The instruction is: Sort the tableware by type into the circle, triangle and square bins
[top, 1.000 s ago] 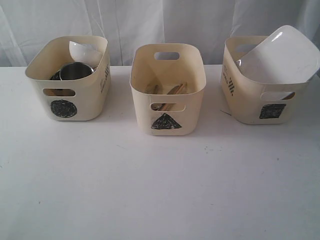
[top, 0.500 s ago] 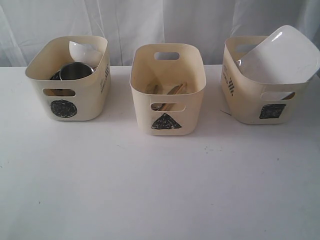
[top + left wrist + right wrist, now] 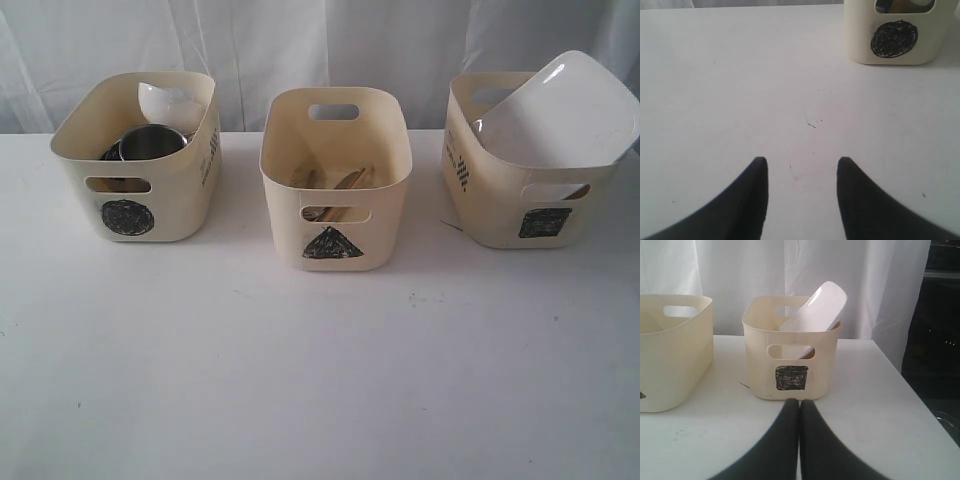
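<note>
The left gripper (image 3: 802,160) hangs over bare table (image 3: 320,380) with its two dark fingers spread apart and nothing between them. The right gripper (image 3: 799,402) has its fingers pressed together, also holding nothing. Both grippers appear only in the wrist views.

Three cream bins stand in a row along the table's far edge. The circle bin (image 3: 180,200), toward the far left corner, holds a steel mug (image 3: 150,142) with a small white bowl (image 3: 165,103) tilted against the bin's back wall. In the triangle bin (image 3: 290,200), at the middle of that edge, lie wooden chopsticks (image 3: 345,180); what else lies with them cannot be made out. The square bin (image 3: 490,210), toward the far right corner, carries a white plate (image 3: 565,110) leaning on edge, with its upper part well above the rim.

The left wrist view shows only the circle bin's marked front. The right wrist view faces the square bin and the plate, with the triangle bin's wall beside them.
</note>
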